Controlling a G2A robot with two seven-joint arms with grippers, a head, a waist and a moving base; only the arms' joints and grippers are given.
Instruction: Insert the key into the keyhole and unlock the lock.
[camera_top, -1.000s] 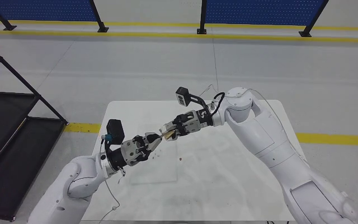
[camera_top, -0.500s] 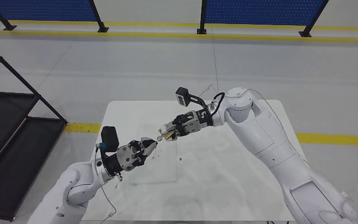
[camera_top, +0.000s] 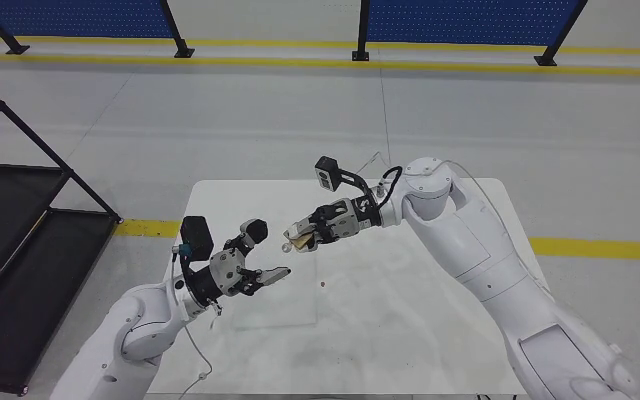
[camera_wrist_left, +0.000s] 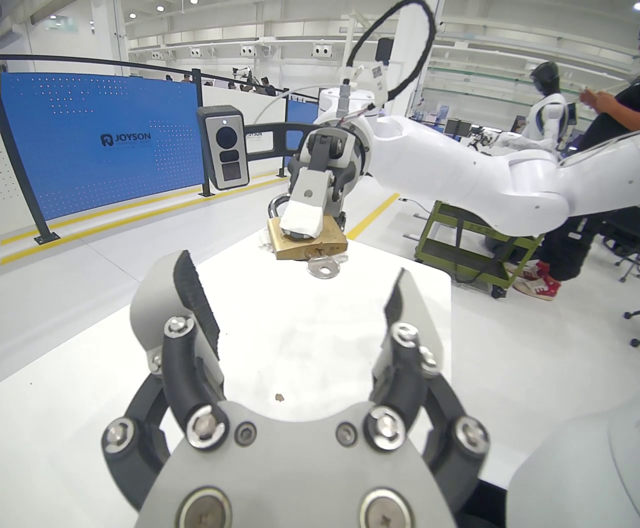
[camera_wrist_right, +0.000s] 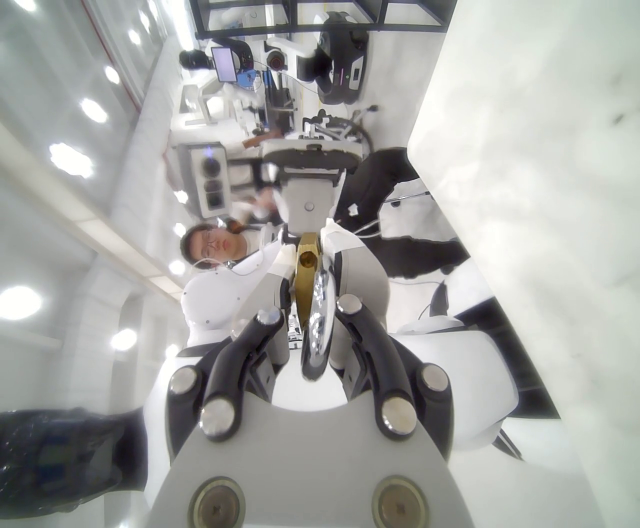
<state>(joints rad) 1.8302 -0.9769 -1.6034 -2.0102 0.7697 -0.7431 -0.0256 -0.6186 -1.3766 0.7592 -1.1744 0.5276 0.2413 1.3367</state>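
Clearly, the left pincer (camera_wrist_left: 295, 272) is spread wide with nothing between its fingers. In the top view it (camera_top: 266, 252) hovers left of centre, apart from the key. The right pincer (camera_top: 305, 237) is clamped on the brass lock (camera_top: 303, 238) just left of the frame's centre, held above the white surface (camera_top: 400, 320).

From the left wrist view, the right pincer (camera_wrist_left: 307, 215) grips the lock (camera_wrist_left: 305, 242) by its flat faces with padded fingers. The key (camera_wrist_left: 325, 265) sits in the keyhole (camera_wrist_left: 316, 251), its round-holed bow sticking out toward the left pincer. In the top view the key (camera_top: 287, 245) is too small to read. The right wrist view shows the lock (camera_wrist_right: 306, 260) edge-on in the closed pincer (camera_wrist_right: 306, 240).

Lock and key share one long axis, running in the top view from the centre down toward the lower left. The shackle (camera_wrist_left: 275, 205) points back into the right pincer.

Bare surface lies beneath both pincers, with a small dark speck (camera_top: 322, 285) below the lock and wide margins to every edge.
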